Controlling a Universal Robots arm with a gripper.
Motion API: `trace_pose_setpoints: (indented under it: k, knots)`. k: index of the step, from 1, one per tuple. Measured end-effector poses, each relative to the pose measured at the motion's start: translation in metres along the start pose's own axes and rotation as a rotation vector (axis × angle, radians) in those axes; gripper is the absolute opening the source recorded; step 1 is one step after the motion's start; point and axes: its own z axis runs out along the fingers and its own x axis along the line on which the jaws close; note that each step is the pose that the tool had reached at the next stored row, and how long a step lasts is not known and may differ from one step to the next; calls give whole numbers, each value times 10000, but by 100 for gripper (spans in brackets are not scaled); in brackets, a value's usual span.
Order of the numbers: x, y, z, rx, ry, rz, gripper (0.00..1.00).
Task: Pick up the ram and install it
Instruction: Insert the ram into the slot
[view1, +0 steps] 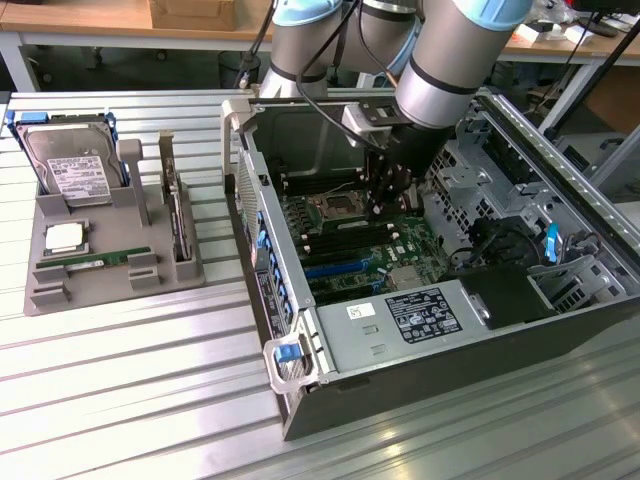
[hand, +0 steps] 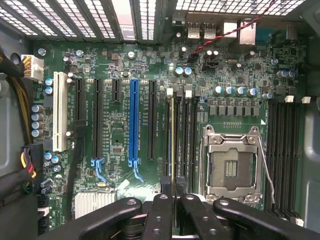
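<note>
Ram is held edge-on in the narrowly closed jaws of the gripper, above a memory slot just left of the processor socket; it is best kept upright and pressed evenly.

Lab or workshop: ribbed aluminium workbench, open computer case, grey parts fixture, desks behind.
</note>
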Motion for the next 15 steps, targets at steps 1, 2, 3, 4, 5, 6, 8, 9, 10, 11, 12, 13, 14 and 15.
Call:
trace_pose_setpoints:
  k: [1,2,3,4,5,6,8,9,10,11,12,13,14,15]
  knots:
    - [-1,-1,22,0,0,5,12]
    - [-2,-2,37,1,0,9,12]
    - [-4,-3,56,1,-1,13,12]
    - [-5,-4,69,1,0,17,12]
    - [-4,-5,84,1,0,21,12]
    - [-3,-5,101,1,1,27,12]
    - [-1,-7,147,4,-2,87,12]
    - [0,-6,162,10,-7,196,12]
    - [0,-5,172,14,-10,283,12]
    - [0,-4,178,17,-13,340,12]
    - [1,-5,186,20,-13,390,12]
    - [1,-4,194,20,-9,397,12]
    - [5,0,201,19,-3,398,12]
    - [7,7,206,20,0,399,12]
